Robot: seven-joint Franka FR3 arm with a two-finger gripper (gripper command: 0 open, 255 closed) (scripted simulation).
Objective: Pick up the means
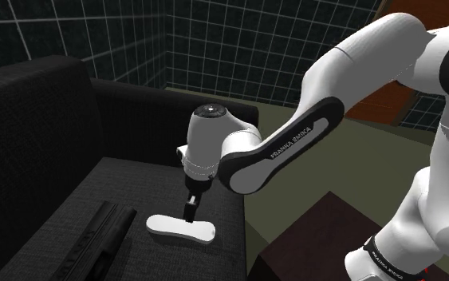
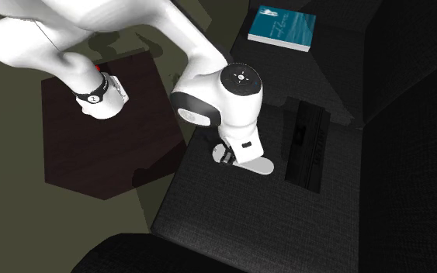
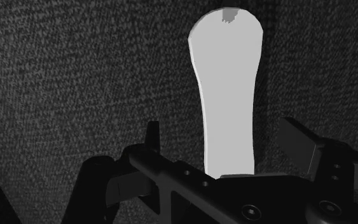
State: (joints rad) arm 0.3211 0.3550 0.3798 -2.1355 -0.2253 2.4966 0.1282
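A plain white, flat, elongated object [image 1: 181,228] with rounded, wider ends lies on the dark sofa seat [image 1: 135,180]. In the second exterior view the white object [image 2: 258,164] pokes out from under the hand. My black gripper [image 1: 189,209] points straight down at its middle, fingertips just above or at the object. In the wrist view the white object [image 3: 227,95] runs away from the gripper [image 3: 225,137], between the two fingers [image 3: 152,137], which stand apart on either side without touching it. The gripper is open.
A long black flat object [image 1: 96,237] lies on the seat beside the white one, toward the sofa back [image 1: 23,128]. A teal book [image 2: 281,27] rests on the sofa arm. The dark brown stand [image 2: 100,132] sits off the seat's edge.
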